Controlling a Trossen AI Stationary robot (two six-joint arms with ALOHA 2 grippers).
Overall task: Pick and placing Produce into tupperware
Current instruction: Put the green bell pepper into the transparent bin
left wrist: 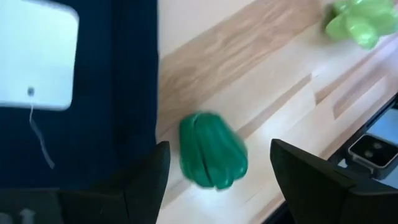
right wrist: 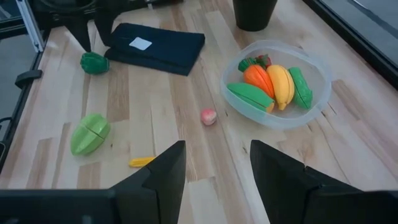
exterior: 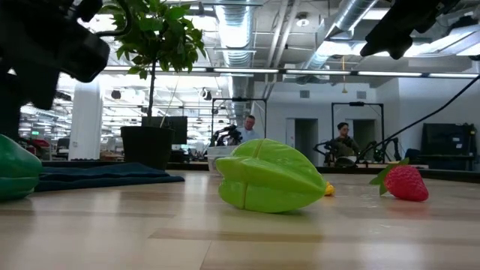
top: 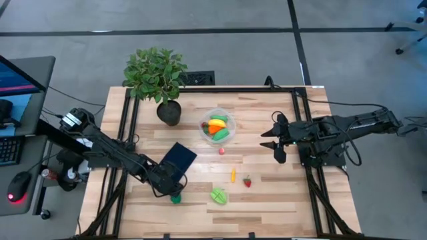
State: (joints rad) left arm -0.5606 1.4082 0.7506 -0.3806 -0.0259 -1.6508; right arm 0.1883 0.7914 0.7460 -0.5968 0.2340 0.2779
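The left gripper (left wrist: 214,180) is hovering spread over the dark green pepper (left wrist: 212,158), apparently not touching; closing off-centre risks squirting it toward the dark pad (left wrist: 93,93). The right gripper (right wrist: 214,165) is waiting spread.

Left dark two-finger gripper (top: 172,191) low in the high view's lower left, fingers (left wrist: 147,180) spread apart, arm reaching in from the left edge. Right dark two-finger gripper (top: 275,144) at right of centre, fingers (right wrist: 163,171) apart, arm stretched from the right.
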